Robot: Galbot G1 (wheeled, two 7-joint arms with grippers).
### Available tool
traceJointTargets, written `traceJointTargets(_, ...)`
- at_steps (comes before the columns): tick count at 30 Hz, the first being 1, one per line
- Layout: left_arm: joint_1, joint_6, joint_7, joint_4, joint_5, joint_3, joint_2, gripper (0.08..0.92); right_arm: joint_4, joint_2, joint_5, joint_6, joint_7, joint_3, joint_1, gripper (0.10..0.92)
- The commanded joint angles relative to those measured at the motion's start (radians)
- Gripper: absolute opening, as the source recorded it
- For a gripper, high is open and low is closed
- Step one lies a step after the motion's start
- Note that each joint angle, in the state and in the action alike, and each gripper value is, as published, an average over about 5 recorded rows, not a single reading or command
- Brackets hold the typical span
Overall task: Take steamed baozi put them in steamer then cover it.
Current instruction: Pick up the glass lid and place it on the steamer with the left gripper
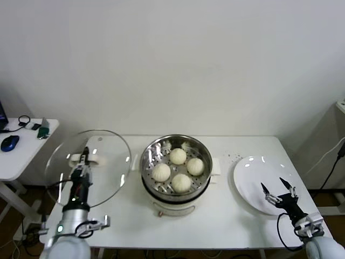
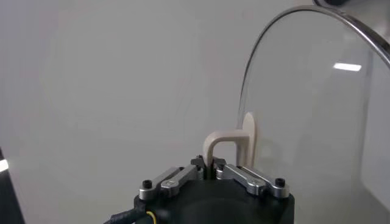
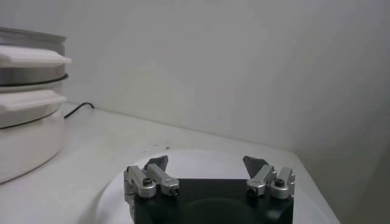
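Several cream-white baozi (image 1: 178, 156) lie in the shiny steel steamer (image 1: 151, 150), which sits on its cream-white pot base (image 1: 178, 204) at the table's middle. My left gripper (image 1: 84, 157) is shut on the cream bar handle (image 2: 226, 142) of the clear glass cover (image 1: 110, 151) and holds it raised and tilted to the left of the steamer. The cover also shows in the left wrist view (image 2: 317, 103). My right gripper (image 1: 278, 191) is open and empty over the white plate (image 1: 249, 172) at the right. The steamer's side shows in the right wrist view (image 3: 27, 67).
A side table (image 1: 16, 162) at the far left holds a blue mouse (image 1: 9, 143) and small items. The white plate (image 3: 201, 161) lies under my right gripper near the table's right edge. A wall stands close behind the table.
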Motion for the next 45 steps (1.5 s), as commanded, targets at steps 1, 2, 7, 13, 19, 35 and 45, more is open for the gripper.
traceJointTargets(1,-0.369,0.223,0.222,0.036,0.002,0.351,0.034,0.149,-0.033,0.013,-0.036,0.001,0.007,-0.041,0.059,0.823)
traceJointTargets(2,-0.389,0.230,0.236,0.046,0.011,0.367,0.021,0.149,-0.037,0.014,-0.039,0.001,0.008,-0.044,0.063,0.823)
traceJointTargets(7,-0.488,0.265,0.302,0.100,0.046,0.453,-0.040,0.149,-0.055,0.017,-0.054,0.003,0.011,-0.053,0.080,0.823)
traceJointTargets(13,-0.552,0.269,0.375,0.174,0.127,0.542,-0.156,0.149,-0.066,0.021,-0.064,0.005,0.015,-0.054,0.088,0.823)
traceJointTargets(19,-0.606,0.269,0.394,0.254,0.153,0.625,-0.229,0.149,-0.071,0.033,-0.078,0.008,0.016,-0.052,0.093,0.823)
traceJointTargets(35,-0.569,0.269,0.373,0.347,0.170,0.617,-0.366,0.149,-0.046,0.044,-0.033,0.036,0.011,-0.039,0.092,0.823)
traceJointTargets(45,-0.543,0.269,0.379,0.344,0.220,0.627,-0.367,0.149,-0.053,0.045,-0.031,0.043,0.011,-0.035,0.102,0.823)
